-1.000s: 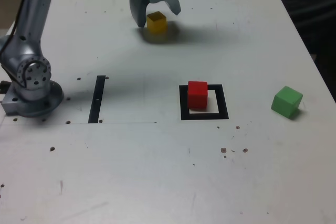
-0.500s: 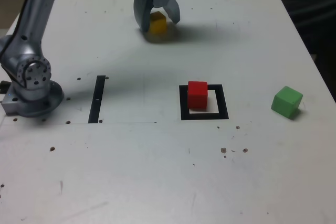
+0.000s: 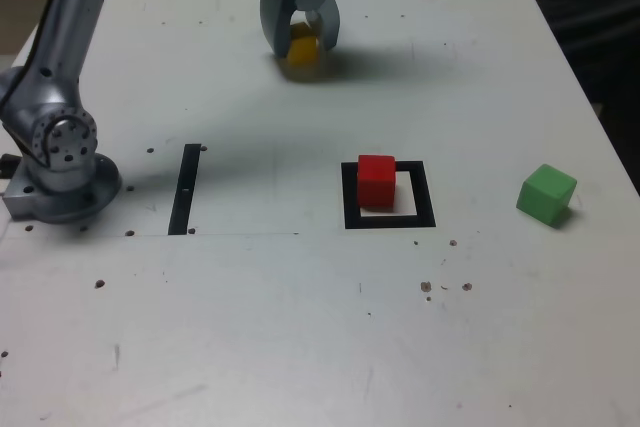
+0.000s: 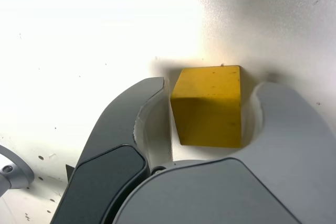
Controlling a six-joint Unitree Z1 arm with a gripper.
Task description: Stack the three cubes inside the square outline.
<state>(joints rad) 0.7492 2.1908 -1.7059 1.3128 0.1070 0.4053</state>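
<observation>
The gripper (image 3: 301, 39) is down at the far end of the white tabletop (image 3: 300, 327), and the yellow cube (image 3: 303, 45) sits right between its jaws. From the wrist view, the yellow cube (image 4: 208, 106) fills the gap: one jaw lies against its side, the other looks to be touching or a sliver off, and the pictures cannot settle whether the squeeze is complete. The cube rests on the tabletop, not lifted.

Nearer the camera in the exterior view, the red cube (image 3: 376, 180) stands inside the square outline (image 3: 389, 217), pushed toward the outline's far left corner so it overlaps the black border there, leaving white centre showing on its near side and on the exterior view's right. The green cube (image 3: 547, 193) waits alone, well apart, toward the exterior view's right edge, turned at an angle. A narrow black strip (image 3: 186, 188) lies toward the exterior view's left, close beside the arm's base (image 3: 60, 172).
</observation>
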